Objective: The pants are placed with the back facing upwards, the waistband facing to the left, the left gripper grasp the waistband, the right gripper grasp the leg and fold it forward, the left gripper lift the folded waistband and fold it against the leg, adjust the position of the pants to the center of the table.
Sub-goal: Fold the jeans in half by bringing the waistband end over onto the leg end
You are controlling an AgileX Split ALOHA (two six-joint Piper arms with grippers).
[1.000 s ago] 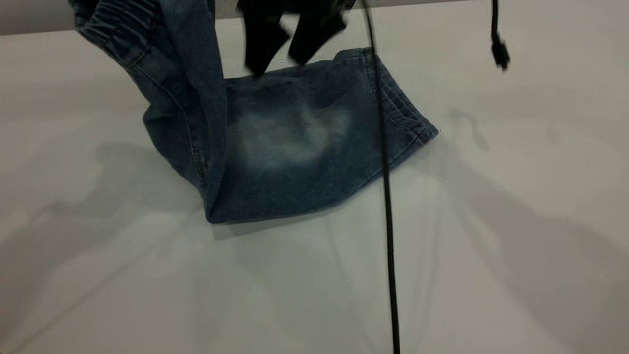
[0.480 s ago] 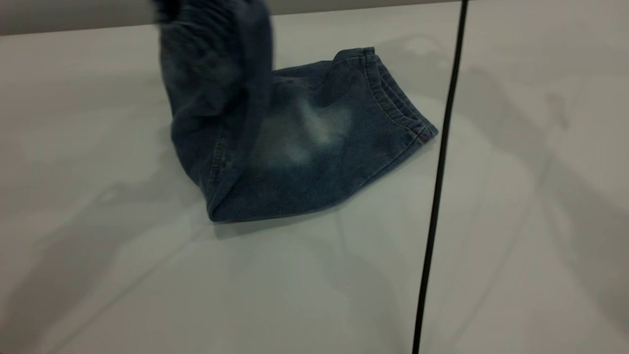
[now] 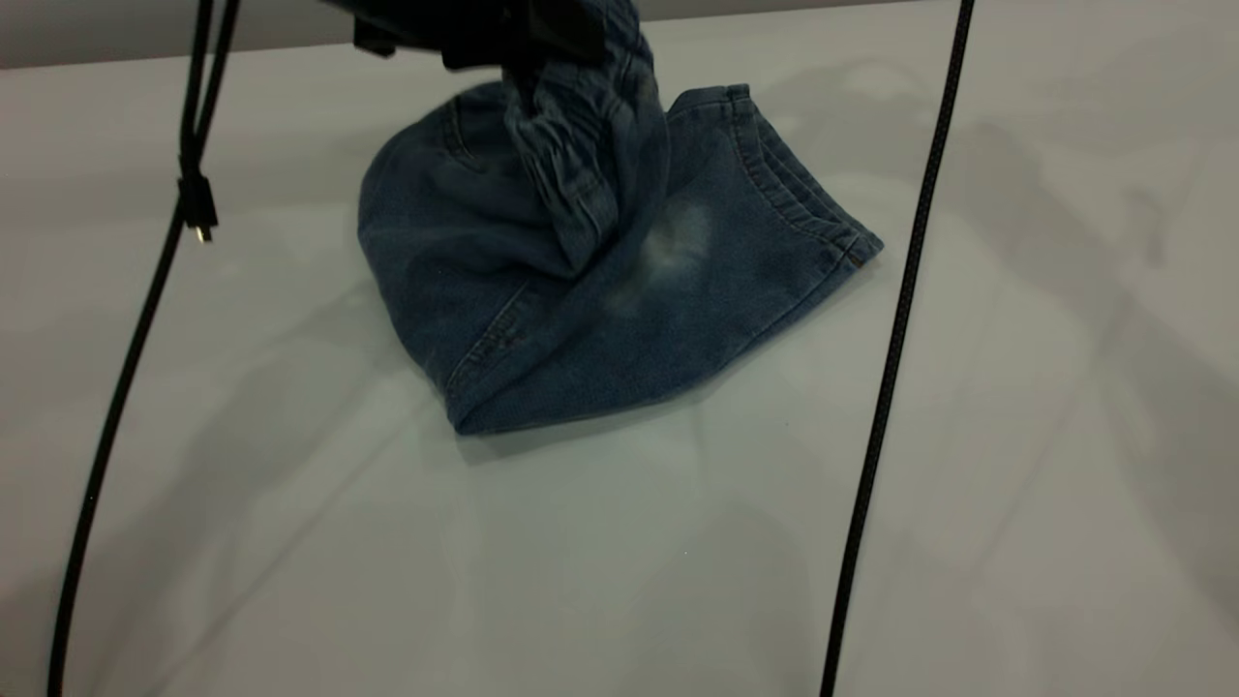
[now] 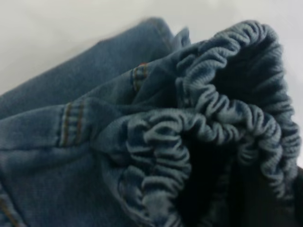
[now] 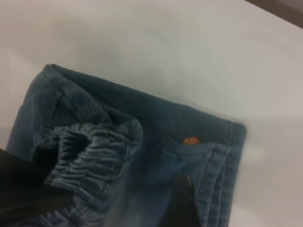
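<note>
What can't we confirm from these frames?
- Left gripper: exterior view cuts it off at the top edge and the bunched waistband covers its fingers.
- Right gripper: only a dark blurred tip in the right wrist view; fingers unreadable.
- Pants: any print is folded out of sight.
</note>
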